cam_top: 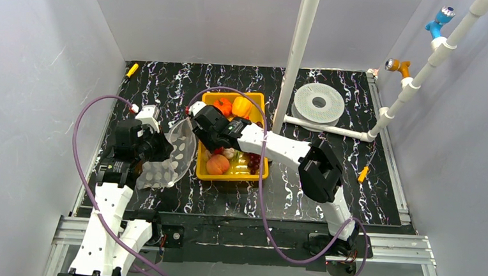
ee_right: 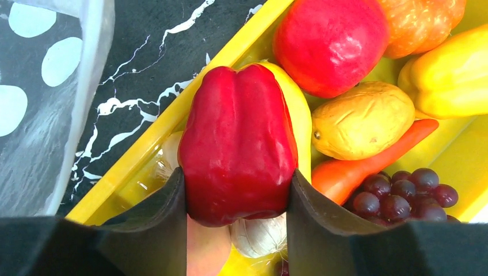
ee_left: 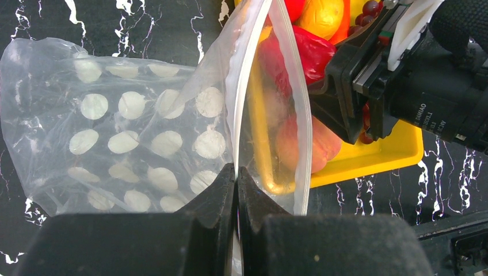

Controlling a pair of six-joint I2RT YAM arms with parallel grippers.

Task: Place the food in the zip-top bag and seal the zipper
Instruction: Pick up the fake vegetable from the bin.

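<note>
Right gripper (ee_right: 236, 175) clamps my red pepper (ee_right: 236, 126) by both sides, over the yellow tray (ee_right: 149, 138). The other food (ee_right: 362, 118) lies beyond my fingertips. Left gripper (ee_left: 236, 172) pinches the zip-top bag (ee_left: 126, 132) tight at its zipper (ee_left: 239, 98). The mouth gapes ahead of it, and the bag body spreads left over the bench (ee_left: 149, 34).

Black marbled table (cam_top: 167, 88), grey walls (cam_top: 34, 67), white pipes (cam_top: 301, 52), perhaps PVC

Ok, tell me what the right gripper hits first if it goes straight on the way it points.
The right gripper would probably meet the food in the yellow tray, its red pepper touching first; the zip-top bag sits off to the side. Depth is unclear.
</note>
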